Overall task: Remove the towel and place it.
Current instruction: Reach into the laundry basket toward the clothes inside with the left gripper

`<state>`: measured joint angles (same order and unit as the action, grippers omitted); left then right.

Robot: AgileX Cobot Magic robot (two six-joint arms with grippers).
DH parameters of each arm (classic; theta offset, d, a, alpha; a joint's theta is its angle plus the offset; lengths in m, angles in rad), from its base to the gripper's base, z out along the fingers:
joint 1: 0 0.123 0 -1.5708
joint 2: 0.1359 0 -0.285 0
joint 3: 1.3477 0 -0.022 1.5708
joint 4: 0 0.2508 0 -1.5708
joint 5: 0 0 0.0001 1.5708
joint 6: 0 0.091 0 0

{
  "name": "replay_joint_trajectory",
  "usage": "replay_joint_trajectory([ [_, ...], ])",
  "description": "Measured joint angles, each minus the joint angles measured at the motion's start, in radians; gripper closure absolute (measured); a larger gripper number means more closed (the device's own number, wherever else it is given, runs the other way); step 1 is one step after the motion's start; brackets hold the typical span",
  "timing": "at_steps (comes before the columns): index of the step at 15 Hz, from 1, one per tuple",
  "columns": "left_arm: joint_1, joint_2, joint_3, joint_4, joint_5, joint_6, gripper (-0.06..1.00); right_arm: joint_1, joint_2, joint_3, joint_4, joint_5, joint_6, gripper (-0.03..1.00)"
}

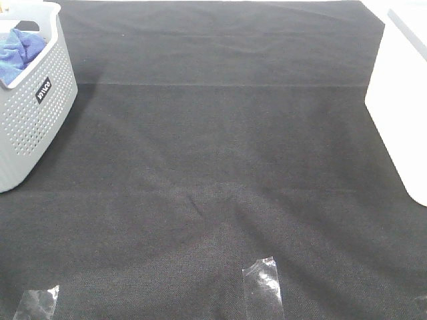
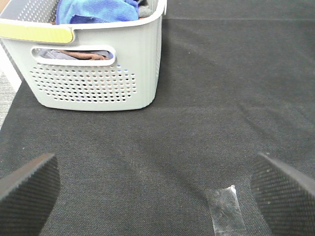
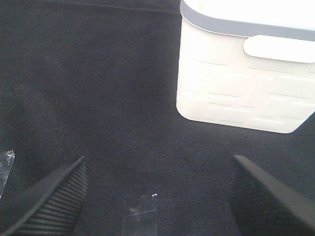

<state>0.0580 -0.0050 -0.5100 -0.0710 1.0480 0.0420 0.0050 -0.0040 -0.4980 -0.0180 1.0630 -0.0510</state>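
Item: towel (image 1: 20,53) (image 2: 96,11), royal blue, microfibre by the look of the nap. It lies bunched inside the basket (image 1: 40,127) (image 2: 93,83), its folds heaped level with the rim or slightly above; the far corner and any tag cannot be made out. Handling, as judged: light, soft and limp, with no stiffness to hold a shape, so it should drape and trail once lifted and may snag on the basket rim. The pile looks grippy rather than slippery and nothing about it is fragile. Best hold, as judged: pinch the highest raised fold near the middle of the heap and lift straight up until the trailing cloth clears the rim. A brown cloth (image 2: 81,55) shows through the basket's handle slot beneath the towel, so a deep pinch risks taking both. Basket: pale grey, perforated walls, pale yellow handle band, standing on the worktop (image 1: 220,167), which is covered in black fabric. Left jaws: spread wide, holding nothing, near the basket and facing its handle side, apart from it. Right jaws: likewise spread and holding nothing, well apart from the basket. White bin (image 1: 400,100) (image 3: 236,93): across the worktop from the basket. Clear tape strips (image 1: 263,287) (image 2: 225,209) (image 3: 140,214): stuck flat on the worktop, well apart from the basket.
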Motion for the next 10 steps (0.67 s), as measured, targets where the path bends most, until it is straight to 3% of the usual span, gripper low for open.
replay_joint_trajectory([
  [10, 0.000, 0.000, 0.000, -0.006, 0.000, 0.000, -0.05, 0.006, 0.000, 0.000, 0.000, 0.000, 0.001, 0.22],
])
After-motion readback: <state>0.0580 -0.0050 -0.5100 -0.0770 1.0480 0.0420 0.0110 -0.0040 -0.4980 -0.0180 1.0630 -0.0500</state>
